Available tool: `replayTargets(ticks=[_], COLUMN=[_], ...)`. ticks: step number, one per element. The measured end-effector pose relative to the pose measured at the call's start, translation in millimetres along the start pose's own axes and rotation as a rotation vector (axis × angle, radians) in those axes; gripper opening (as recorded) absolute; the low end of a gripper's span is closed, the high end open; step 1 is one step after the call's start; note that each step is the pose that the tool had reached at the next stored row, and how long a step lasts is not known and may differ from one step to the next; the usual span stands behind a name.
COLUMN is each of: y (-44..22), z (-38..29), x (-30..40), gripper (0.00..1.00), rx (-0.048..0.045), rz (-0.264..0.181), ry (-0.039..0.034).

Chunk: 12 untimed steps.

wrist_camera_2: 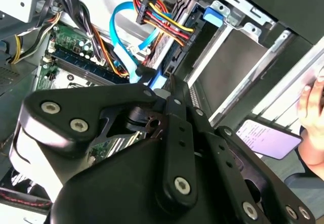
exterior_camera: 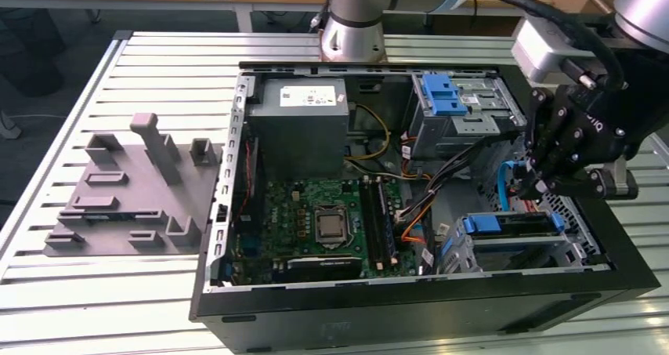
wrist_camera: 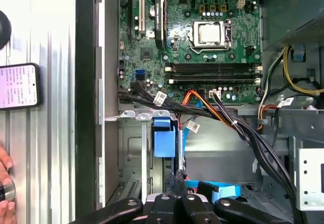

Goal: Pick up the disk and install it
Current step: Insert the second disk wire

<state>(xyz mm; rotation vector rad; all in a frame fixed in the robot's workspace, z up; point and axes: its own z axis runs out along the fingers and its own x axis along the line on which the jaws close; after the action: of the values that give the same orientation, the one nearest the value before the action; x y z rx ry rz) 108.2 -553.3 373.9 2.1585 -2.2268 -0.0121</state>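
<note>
The disk, a silver drive in a blue plastic bracket, sits in the lower drive bay at the front corner of the open computer case, on the exterior view's right. Both wrist views show its blue bracket seated between the bay's metal walls. My gripper hangs just above the bay, inside the case's right wall, beside a blue data cable. Its black fingers lie close together and it looks shut, with nothing of the disk between them.
Bundles of black, orange and yellow cables cross between the motherboard and the bay. A metal cage with a blue latch and a grey box fill the case's far end. A grey fixture lies left. A phone and a hand rest outside.
</note>
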Motion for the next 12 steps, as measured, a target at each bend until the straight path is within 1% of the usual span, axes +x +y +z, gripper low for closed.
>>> replayTargets(ticks=[3, 5, 6, 9, 10, 12], y=[0.3, 0.6, 0.7, 1.0, 1.0, 1.3], z=[-6.7, -9.9, -10.4, -11.2, -12.1, -16.2], x=[-0.9, -3.4, -6.0, -15.1, -16.6, -18.7], gripper=[0.11, 0.11, 0.11, 0.11, 0.11, 0.11], rx=[0.0001, 0.0001, 0.0001, 0.0005, 0.0005, 0.0006], rz=[0.0, 0.0, 0.0, 0.001, 0.001, 0.001], ry=[0.0008, 0.0015, 0.0036, 0.0134, 0.016, 0.021])
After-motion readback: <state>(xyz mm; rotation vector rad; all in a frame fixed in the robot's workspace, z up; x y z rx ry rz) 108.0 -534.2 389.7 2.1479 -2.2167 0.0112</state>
